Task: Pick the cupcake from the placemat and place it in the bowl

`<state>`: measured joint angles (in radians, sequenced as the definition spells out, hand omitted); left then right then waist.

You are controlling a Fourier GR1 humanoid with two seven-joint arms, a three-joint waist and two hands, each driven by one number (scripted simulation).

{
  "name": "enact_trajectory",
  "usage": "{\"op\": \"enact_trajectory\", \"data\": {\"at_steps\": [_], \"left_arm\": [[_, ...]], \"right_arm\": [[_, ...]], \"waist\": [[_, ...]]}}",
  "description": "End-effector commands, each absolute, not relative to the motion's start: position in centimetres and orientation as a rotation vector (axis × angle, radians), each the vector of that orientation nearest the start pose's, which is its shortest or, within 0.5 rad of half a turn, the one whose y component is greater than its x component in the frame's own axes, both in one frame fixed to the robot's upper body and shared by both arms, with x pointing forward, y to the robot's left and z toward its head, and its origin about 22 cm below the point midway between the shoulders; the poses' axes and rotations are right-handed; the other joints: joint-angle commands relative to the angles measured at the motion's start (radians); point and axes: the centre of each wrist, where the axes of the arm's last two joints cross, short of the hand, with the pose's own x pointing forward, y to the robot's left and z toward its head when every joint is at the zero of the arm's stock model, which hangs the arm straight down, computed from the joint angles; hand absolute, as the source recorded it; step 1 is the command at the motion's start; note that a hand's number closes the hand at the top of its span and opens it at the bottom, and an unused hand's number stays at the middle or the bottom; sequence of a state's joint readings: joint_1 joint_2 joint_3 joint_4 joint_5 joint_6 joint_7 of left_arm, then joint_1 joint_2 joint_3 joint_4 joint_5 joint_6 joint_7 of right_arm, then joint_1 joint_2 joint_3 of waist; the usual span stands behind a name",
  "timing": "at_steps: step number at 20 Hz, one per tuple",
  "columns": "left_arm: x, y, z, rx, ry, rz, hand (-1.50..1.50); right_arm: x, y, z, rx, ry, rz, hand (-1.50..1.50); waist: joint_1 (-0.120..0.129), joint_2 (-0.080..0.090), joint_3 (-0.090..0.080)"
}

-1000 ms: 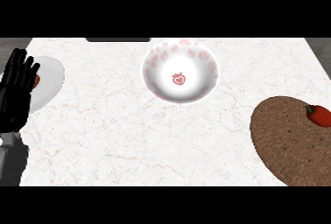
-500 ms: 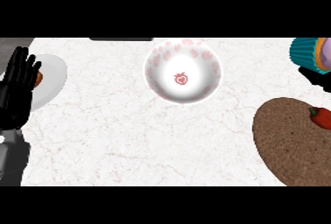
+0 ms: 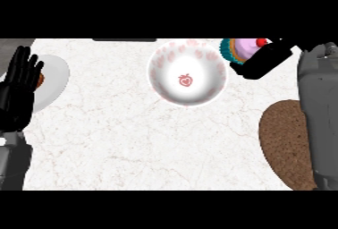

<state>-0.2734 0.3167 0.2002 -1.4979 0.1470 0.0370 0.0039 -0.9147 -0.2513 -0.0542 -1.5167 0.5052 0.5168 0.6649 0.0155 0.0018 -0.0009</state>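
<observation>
Cupcake (image 3: 246,47), pink-frosted in a teal liner, held in the curled fingers of the right hand (image 3: 264,60) just right of the bowl (image 3: 188,74), above the counter (image 3: 145,143); placemat (image 3: 284,143) lower right; left hand (image 3: 20,85) flat-fingered at left edge.

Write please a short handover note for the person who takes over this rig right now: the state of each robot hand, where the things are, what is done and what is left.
Right robot hand: shut on the cupcake, held just right of the bowl, near its upper right rim.
Left robot hand: open, resting at the left edge with fingers up, over a white plate.
Bowl: at the top middle of the counter, nothing in it; it has a strawberry print inside.
Placemat: brown, at the right edge, partly hidden by the right forearm.
Done: cupcake picked off the placemat.
Left: bring it over the bowl and set it inside.
</observation>
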Motion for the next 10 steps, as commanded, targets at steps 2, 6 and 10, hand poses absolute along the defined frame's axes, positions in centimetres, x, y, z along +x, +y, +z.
{"op": "enact_trajectory", "data": {"at_steps": [2,6,10], "left_arm": [[29.6,33.6,7.5,0.221,-1.790,0.019,0.00],[29.7,33.1,9.3,0.231,-1.794,0.012,0.00],[31.3,30.9,10.0,0.197,-1.804,0.011,0.00]], "right_arm": [[37.2,-14.0,22.9,-0.640,-1.457,0.940,1.50],[38.4,-12.2,20.2,-0.691,-1.399,0.933,1.50],[41.2,-11.8,16.0,-0.772,-1.312,0.985,1.50]], "waist": [[-0.003,0.001,0.000],[-0.004,-0.001,0.001],[0.005,0.006,0.001]]}}
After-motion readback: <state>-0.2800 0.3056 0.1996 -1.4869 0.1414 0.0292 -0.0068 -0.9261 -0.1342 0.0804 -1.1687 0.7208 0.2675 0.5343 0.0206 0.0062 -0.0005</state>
